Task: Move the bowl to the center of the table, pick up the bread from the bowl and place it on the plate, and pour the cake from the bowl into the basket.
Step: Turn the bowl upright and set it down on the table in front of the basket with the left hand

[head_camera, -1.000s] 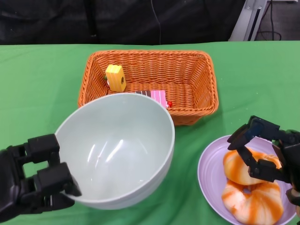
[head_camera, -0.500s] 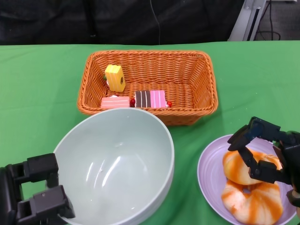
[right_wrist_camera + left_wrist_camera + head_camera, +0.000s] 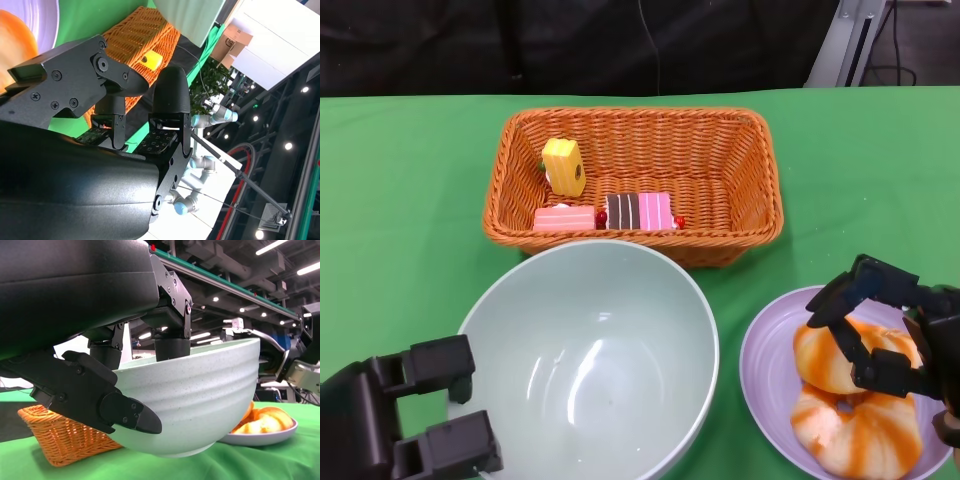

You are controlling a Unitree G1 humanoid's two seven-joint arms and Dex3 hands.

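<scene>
Left hand (image 3: 405, 425) gripping empty bowl (image 3: 595, 360) — underside just above cloth only in left wrist view — right hand (image 3: 890, 335) nearly closed over bread (image 3: 860, 405).

The green cloth-covered bench (image 3: 410, 200) carries an orange woven wicker basket (image 3: 740, 200), a pale green ceramic bowl (image 3: 590, 370) and a round lilac plate (image 3: 765, 350).

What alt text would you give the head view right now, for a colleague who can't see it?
The left hand holds an empty pale green bowl upright over the green table. Behind it, a wicker basket contains four cake pieces. The right hand hovers over bread on a purple plate.
</scene>
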